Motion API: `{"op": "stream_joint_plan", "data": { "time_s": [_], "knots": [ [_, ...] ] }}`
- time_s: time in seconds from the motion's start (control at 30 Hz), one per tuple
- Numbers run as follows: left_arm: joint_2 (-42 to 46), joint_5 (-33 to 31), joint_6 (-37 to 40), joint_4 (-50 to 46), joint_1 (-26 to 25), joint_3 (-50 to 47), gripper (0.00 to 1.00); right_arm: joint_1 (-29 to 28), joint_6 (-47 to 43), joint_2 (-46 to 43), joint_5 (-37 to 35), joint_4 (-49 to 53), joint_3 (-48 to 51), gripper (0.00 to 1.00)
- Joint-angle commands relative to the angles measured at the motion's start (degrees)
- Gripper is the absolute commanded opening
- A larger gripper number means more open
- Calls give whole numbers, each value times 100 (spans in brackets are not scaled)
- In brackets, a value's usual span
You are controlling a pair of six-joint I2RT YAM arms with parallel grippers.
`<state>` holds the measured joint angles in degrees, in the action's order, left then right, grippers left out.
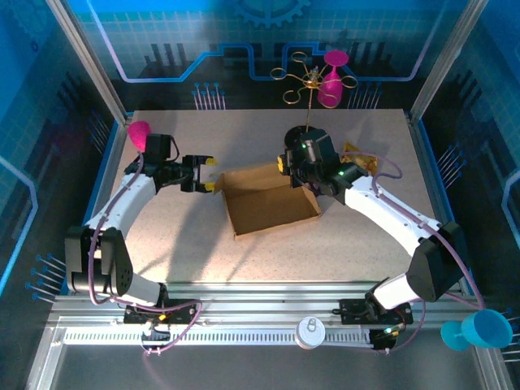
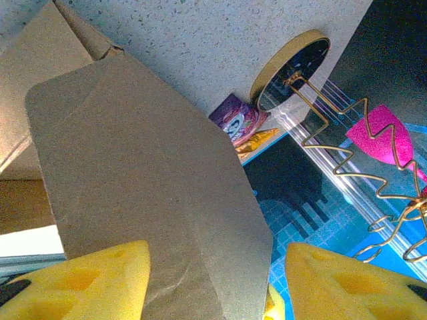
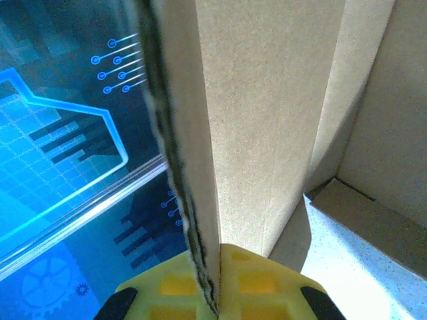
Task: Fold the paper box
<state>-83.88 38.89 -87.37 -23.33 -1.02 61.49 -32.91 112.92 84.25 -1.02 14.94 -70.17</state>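
Overhead view of a speckled table (image 1: 187, 244) with a plain brown paper box (image 1: 272, 203) near its middle, open at the top, walls partly raised, set at a slight slant. Left gripper (image 1: 205, 173) just beside the box's left end, yellow fingers spread wide apart, clamped on nothing. From the left wrist camera, a rounded cardboard flap (image 2: 147, 193) standing in the gap between those spread fingers (image 2: 93, 283), nearer to one than the other; contact impossible to tell. Right gripper (image 1: 284, 167) at the far wall of the box, pressed together on the cardboard. From the right wrist camera, yellow pads (image 3: 173, 287) pinching the upright edge of that wall, with the box's interior and a strip of table off to one side. Beyond the box, at the back edge of the table, a gold wire stand (image 1: 313, 81) with a pink cup (image 1: 333, 69) on it. Purple snack packet (image 2: 237, 120) near the stand's round base. Second pink cup (image 1: 140, 132) towards the far left corner, and a blue cup (image 1: 479, 329) off the table at the near right
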Motion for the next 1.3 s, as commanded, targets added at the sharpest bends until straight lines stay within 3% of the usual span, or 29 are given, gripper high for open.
{"op": "stream_joint_plan", "data": {
  "time_s": [0.0, 0.6, 0.73, 0.9, 1.27],
  "knots": [
    [188, 238, -260, 114, -25, -204, 57, 82, 50, 56, 56, -164, 47, 0],
    [-161, 188, -1245, 1336, -439, -428, 57, 36, 74, 40, 286, -313, 159, 0],
    [-234, 195, -1307, 1476, -459, -436, 51, 22, 57, 9, 310, -311, 202, 0],
    [-243, 206, -1302, 1539, -461, -531, 34, 22, 46, -22, 314, -300, 248, 0],
    [-327, 223, -1081, 1502, -426, -723, 27, 36, -253, 47, 523, 24, 46, 0]
  ]
}}
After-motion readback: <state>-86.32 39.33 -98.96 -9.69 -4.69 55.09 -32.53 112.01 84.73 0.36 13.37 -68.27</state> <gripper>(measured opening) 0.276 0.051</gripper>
